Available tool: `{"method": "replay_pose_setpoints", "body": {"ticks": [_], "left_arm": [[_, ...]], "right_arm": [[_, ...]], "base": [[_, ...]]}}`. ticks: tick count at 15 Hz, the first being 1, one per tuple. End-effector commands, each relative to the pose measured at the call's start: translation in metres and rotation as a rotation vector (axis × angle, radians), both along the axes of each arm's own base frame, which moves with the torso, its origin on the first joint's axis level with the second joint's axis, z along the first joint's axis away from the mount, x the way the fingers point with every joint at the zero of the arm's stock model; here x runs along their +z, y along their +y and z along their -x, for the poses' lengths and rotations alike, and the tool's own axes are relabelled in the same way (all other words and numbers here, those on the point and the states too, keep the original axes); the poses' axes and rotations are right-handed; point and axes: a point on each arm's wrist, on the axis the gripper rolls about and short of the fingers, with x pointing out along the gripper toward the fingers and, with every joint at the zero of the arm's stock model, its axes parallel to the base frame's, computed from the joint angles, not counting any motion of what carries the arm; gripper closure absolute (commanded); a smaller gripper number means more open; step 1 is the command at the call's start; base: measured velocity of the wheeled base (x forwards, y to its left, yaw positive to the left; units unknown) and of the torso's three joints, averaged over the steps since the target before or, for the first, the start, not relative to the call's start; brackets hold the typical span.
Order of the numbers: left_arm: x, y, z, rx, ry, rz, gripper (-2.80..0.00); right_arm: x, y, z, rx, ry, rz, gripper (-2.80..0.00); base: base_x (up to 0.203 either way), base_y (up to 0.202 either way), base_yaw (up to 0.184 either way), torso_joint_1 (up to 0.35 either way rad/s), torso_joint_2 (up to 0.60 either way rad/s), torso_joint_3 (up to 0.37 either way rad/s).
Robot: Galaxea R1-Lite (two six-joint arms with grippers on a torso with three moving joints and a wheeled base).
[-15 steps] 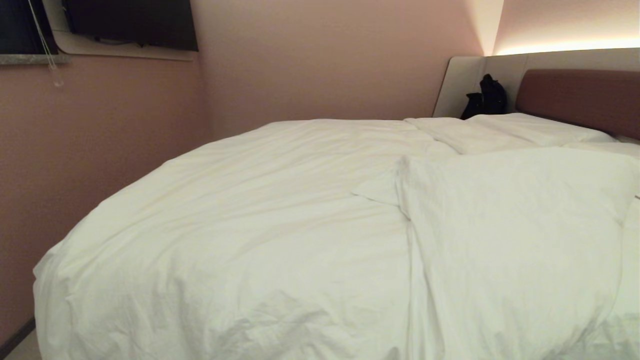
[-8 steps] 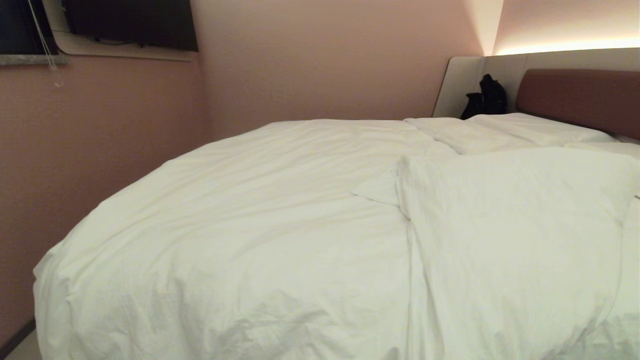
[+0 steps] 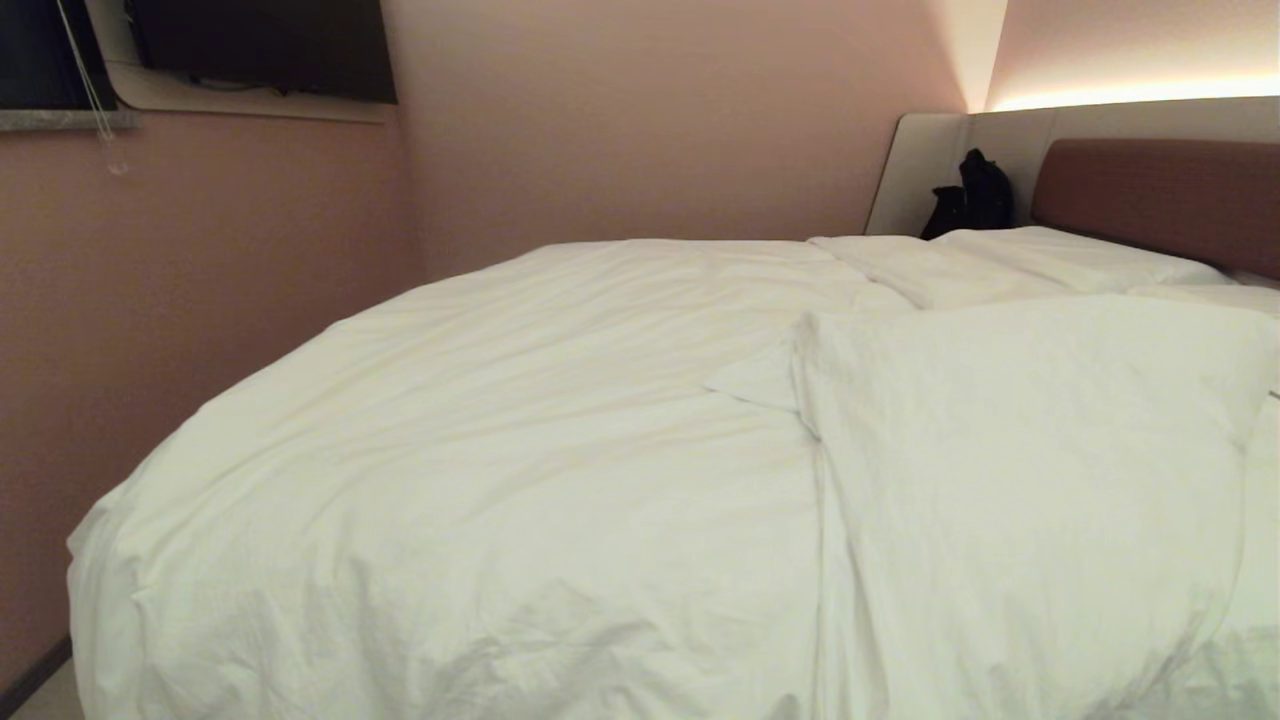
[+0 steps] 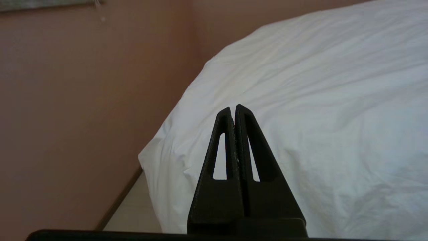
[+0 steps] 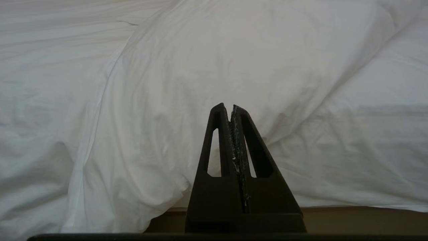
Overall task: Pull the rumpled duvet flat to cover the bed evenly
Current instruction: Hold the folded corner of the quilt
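The white puffy duvet [image 3: 520,470] lies over the bed [image 3: 1160,195], and its right part is folded back on itself into a thick flap [image 3: 1020,450]. Neither arm shows in the head view. My left gripper [image 4: 233,107] is shut and empty, held off the duvet's [image 4: 317,100] foot corner near the wall. My right gripper [image 5: 227,106] is shut with nothing in it, pointing at the folded flap [image 5: 234,60] hanging over the bed's near side, above the beige base [image 5: 351,221].
A pink wall [image 3: 200,260] runs close along the bed's left side, with a strip of floor [image 4: 133,211] between. White pillows [image 3: 1020,260] and a black bag [image 3: 975,195] sit at the headboard end. A dark screen [image 3: 260,45] hangs on the wall.
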Motion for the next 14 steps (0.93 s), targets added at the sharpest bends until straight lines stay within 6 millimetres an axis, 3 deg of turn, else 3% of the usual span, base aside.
{"method": "replay_pose_setpoints", "body": {"ticks": [1, 6, 9, 14], "left_arm": [[-0.012, 0.000, 0.021, -0.011, -0.084, -0.002, 0.00], [-0.064, -0.001, 0.036, -0.040, -0.130, -0.012, 0.00], [-0.092, -0.002, 0.027, -0.084, -0.074, 0.004, 0.00], [-0.121, -0.002, 0.017, -0.106, 0.029, 0.040, 0.00]], "right_arm": [[0.000, 0.000, 0.000, 0.000, 0.001, -0.001, 0.00], [0.000, 0.000, 0.000, 0.000, 0.000, -0.001, 0.00], [0.000, 0.000, 0.000, 0.000, 0.001, -0.001, 0.00], [0.000, 0.000, 0.000, 0.000, 0.000, -0.001, 0.00]], "base": [[0.000, 0.000, 0.000, 0.000, 0.00, 0.000], [0.000, 0.000, 0.000, 0.000, 0.00, 0.000], [0.000, 0.000, 0.000, 0.000, 0.00, 0.000], [0.000, 0.000, 0.000, 0.000, 0.00, 0.000]]}}
